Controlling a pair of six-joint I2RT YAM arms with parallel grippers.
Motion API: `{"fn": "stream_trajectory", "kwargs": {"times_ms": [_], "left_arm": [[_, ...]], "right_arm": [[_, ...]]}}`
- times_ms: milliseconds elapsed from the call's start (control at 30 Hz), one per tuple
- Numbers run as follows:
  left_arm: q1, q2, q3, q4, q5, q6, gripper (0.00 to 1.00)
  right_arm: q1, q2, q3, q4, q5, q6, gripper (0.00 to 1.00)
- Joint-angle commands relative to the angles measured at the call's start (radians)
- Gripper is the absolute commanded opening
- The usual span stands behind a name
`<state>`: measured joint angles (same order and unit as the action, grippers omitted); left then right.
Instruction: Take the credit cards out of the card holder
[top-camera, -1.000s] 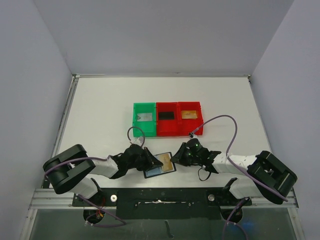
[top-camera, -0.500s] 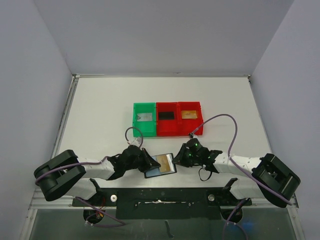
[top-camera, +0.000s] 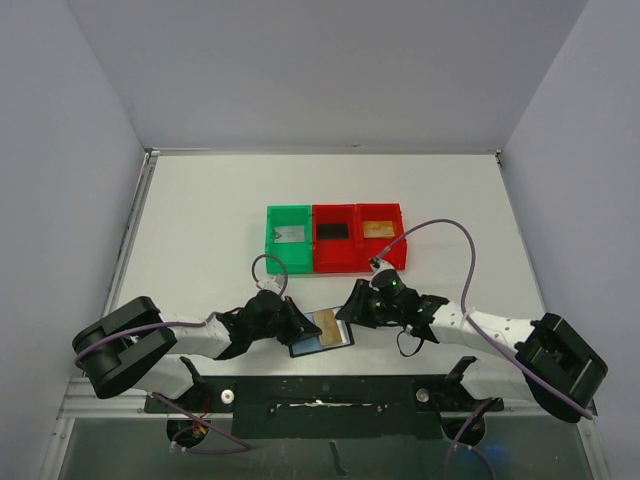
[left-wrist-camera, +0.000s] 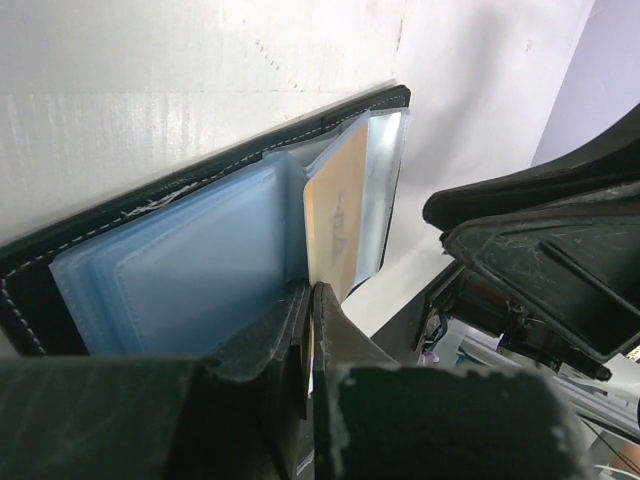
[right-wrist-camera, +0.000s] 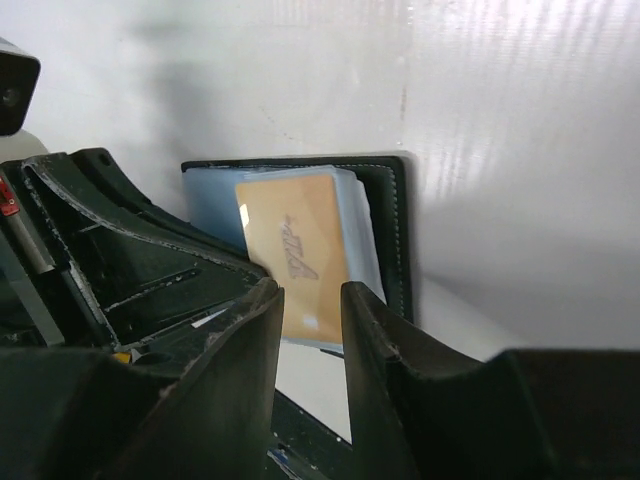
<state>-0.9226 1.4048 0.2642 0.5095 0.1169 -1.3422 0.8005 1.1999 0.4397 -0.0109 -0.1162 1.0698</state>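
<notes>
The card holder (top-camera: 308, 345) lies open on the table near the front edge, its black cover (left-wrist-camera: 30, 285) and bluish pockets (left-wrist-camera: 180, 265) showing. A gold credit card (top-camera: 329, 323) sticks partly out of a pocket (right-wrist-camera: 295, 245). My left gripper (top-camera: 294, 322) is shut on the edge of the gold card, jaws (left-wrist-camera: 312, 292) pressed together. My right gripper (top-camera: 352, 308) is open at the holder's right side. Its fingertips (right-wrist-camera: 312, 292) straddle the line of the gold card's near end without pinching it.
A green bin (top-camera: 271, 240) holds a pale grey card (top-camera: 289, 235). Two red bins beside it (top-camera: 357, 252) hold a black card (top-camera: 332, 231) and a gold card (top-camera: 377, 229). The bins stand just behind both grippers. A purple cable (top-camera: 440, 228) arcs over the right arm.
My right gripper's jaws have opened, and that arm has shifted a little left and away from the front edge. The left gripper and the card holder have barely moved.
</notes>
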Motion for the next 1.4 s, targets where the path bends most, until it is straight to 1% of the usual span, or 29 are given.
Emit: {"fn": "stream_trajectory", "kwargs": {"times_ms": [0, 67, 167, 333, 400, 500, 600, 933, 1067, 1167, 1200, 1300, 1367], "left_arm": [[-0.004, 0.014, 0.022, 0.004, 0.004, 0.033, 0.00], [-0.004, 0.013, 0.023, 0.009, 0.009, 0.033, 0.00], [-0.004, 0.008, 0.019, 0.013, 0.014, 0.032, 0.05], [-0.004, -0.012, 0.007, 0.019, 0.010, 0.022, 0.13], [-0.005, -0.020, 0.004, 0.023, 0.009, 0.017, 0.14], [-0.004, -0.029, 0.003, 0.025, 0.003, 0.012, 0.13], [-0.004, -0.044, -0.001, 0.018, -0.005, 0.007, 0.10], [-0.004, -0.097, -0.030, 0.003, -0.031, -0.010, 0.10], [-0.004, -0.098, -0.036, 0.020, -0.027, -0.008, 0.07], [-0.005, -0.081, -0.041, 0.055, -0.014, -0.010, 0.07], [-0.005, -0.072, -0.042, 0.070, -0.009, -0.013, 0.07], [-0.004, -0.043, -0.042, 0.092, 0.001, -0.024, 0.13], [-0.004, -0.029, -0.043, 0.100, 0.004, -0.027, 0.14]], "right_arm": [[0.016, 0.077, 0.050, 0.146, -0.096, -0.024, 0.31], [0.021, 0.133, 0.066, 0.137, -0.099, -0.017, 0.30], [0.022, 0.186, 0.076, 0.078, -0.055, 0.008, 0.28], [0.021, 0.214, 0.063, 0.054, -0.037, 0.016, 0.28], [0.021, 0.220, 0.057, 0.052, -0.038, 0.019, 0.27], [0.021, 0.230, 0.053, 0.047, -0.034, 0.022, 0.27], [0.021, 0.234, 0.050, 0.041, -0.029, 0.024, 0.26], [0.022, 0.232, 0.044, 0.044, -0.023, 0.029, 0.25], [0.021, 0.232, 0.044, 0.048, -0.026, 0.028, 0.25], [0.022, 0.232, 0.045, 0.052, -0.030, 0.028, 0.25], [0.022, 0.232, 0.046, 0.051, -0.031, 0.028, 0.25], [0.022, 0.231, 0.047, 0.051, -0.032, 0.027, 0.25], [0.021, 0.230, 0.045, 0.051, -0.031, 0.026, 0.25]]}}
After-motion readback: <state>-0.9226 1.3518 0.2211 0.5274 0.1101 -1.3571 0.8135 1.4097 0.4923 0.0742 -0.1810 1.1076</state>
